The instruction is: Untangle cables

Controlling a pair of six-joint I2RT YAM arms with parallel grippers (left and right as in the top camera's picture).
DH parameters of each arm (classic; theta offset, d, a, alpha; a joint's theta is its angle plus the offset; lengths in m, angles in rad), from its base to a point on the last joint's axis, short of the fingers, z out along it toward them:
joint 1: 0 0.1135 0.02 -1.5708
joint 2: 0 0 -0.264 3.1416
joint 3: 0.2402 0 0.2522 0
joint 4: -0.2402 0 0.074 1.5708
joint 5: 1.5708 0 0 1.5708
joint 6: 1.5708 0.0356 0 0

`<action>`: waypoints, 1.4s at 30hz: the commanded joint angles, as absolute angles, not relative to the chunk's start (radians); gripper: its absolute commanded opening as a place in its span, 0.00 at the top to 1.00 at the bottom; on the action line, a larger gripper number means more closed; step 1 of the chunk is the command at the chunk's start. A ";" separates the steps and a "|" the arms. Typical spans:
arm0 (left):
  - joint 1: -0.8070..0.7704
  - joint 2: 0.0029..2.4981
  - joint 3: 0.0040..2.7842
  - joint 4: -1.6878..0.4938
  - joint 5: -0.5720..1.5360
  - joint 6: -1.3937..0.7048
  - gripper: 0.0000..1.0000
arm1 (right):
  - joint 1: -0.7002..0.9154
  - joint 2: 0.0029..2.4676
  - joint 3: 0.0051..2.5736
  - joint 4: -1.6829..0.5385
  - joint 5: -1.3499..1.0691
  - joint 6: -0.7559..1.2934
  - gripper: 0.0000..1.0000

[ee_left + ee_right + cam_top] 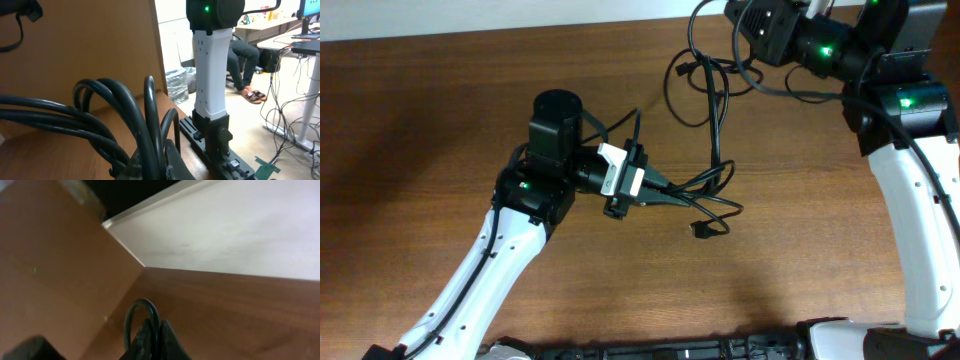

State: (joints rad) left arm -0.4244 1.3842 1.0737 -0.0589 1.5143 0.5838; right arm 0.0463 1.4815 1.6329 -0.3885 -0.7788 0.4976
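With your left gripper (pixel 662 188) clamped on the near bunch of the cables (pixel 718 120) and your right gripper (pixel 152 339) pinched closed on a loop by the far edge of the table (pixel 440 100), the tangle's long axis runs between them, the loose plug (pixel 701 231) nearer the left.

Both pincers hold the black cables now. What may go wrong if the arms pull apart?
1. The left pincer clamps several strands of the cables together, so pulling may tighten the tangle instead of opening it.
2. The loose plug beside the loops could snag in one.
3. The right pincer grips only one thin loop, which may slip out.
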 commanded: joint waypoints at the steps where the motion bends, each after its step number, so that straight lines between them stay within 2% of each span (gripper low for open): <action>1: -0.437 1.382 1.081 -0.070 1.545 0.593 1.00 | 0.043 1.478 1.653 -0.377 -0.661 0.695 0.96; 7: -0.437 1.382 1.081 -0.070 1.545 0.600 1.00 | 0.043 1.478 1.652 -0.377 -0.554 1.021 0.96; 11: -0.437 1.382 1.081 -0.070 1.545 0.600 1.00 | 0.043 1.478 1.652 -0.377 -0.514 1.110 0.96; 15: -0.437 1.382 1.081 -0.070 1.545 0.600 1.00 | 0.043 1.478 1.652 -0.377 -0.507 1.095 0.96; 18: -0.437 1.382 1.081 -0.070 1.545 0.600 1.00 | 0.043 1.478 1.652 -0.378 -0.508 0.962 0.96; 20: -0.437 1.382 1.081 -0.070 1.545 0.600 1.00 | 0.043 1.478 1.652 -0.390 -0.511 0.833 0.90; 22: -0.437 1.382 1.081 -0.069 1.545 0.608 1.00 | 0.043 1.478 1.652 -0.417 -0.511 0.710 0.77; 23: -0.437 1.382 1.081 -0.069 1.545 0.623 1.00 | 0.043 1.478 1.652 -0.429 -0.511 0.657 0.64; 25: -0.436 1.382 1.081 -0.064 1.545 0.626 1.00 | 0.044 1.478 1.652 -0.456 -0.511 0.567 0.47; 27: -0.436 1.382 1.081 -0.062 1.544 0.626 1.00 | 0.043 1.478 1.652 -0.485 -0.511 0.493 0.38; 34: -0.436 1.382 1.081 -0.062 1.544 0.626 1.00 | 0.044 1.478 1.652 -0.590 -0.512 0.153 0.26; 42: -0.436 1.382 1.081 -0.060 1.523 0.645 1.00 | 0.045 1.478 1.652 -0.816 -0.618 -0.378 0.22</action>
State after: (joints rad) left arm -0.4328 1.3842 1.0733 -0.0677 1.5112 0.6067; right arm 0.0463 1.4815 1.6371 -0.7658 -0.5556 -0.0898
